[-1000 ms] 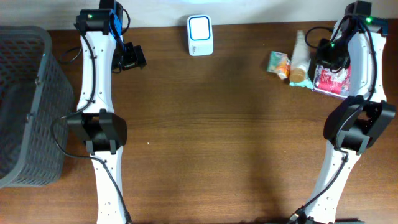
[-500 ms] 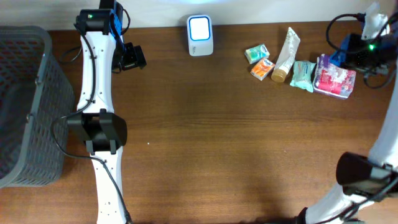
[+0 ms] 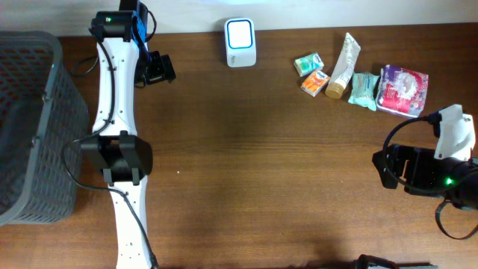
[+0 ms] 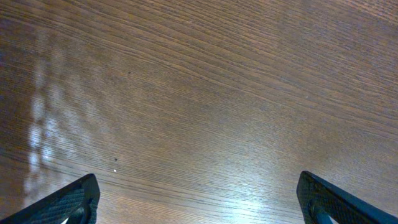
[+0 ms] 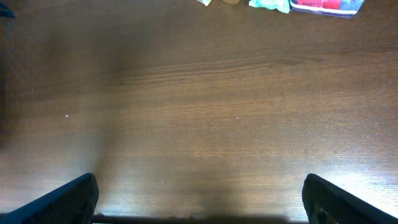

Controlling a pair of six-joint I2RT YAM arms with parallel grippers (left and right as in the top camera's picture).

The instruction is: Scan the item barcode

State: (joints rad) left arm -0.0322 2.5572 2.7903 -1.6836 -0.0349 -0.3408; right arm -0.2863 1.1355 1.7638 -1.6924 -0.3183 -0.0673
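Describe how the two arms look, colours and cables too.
Left arm: white links, black joints, blue trim up top, a black cable looping beside it. Right arm: mostly black housings, one white link, a green light, black cable. Both have black jaws.

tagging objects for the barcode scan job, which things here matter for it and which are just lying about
For the job:
- white scanner
- items to scan: green packet, orange packet, tube, teal packet, pink package

Lying about:
- grey basket at the left edge, probably not needed for the scan itself
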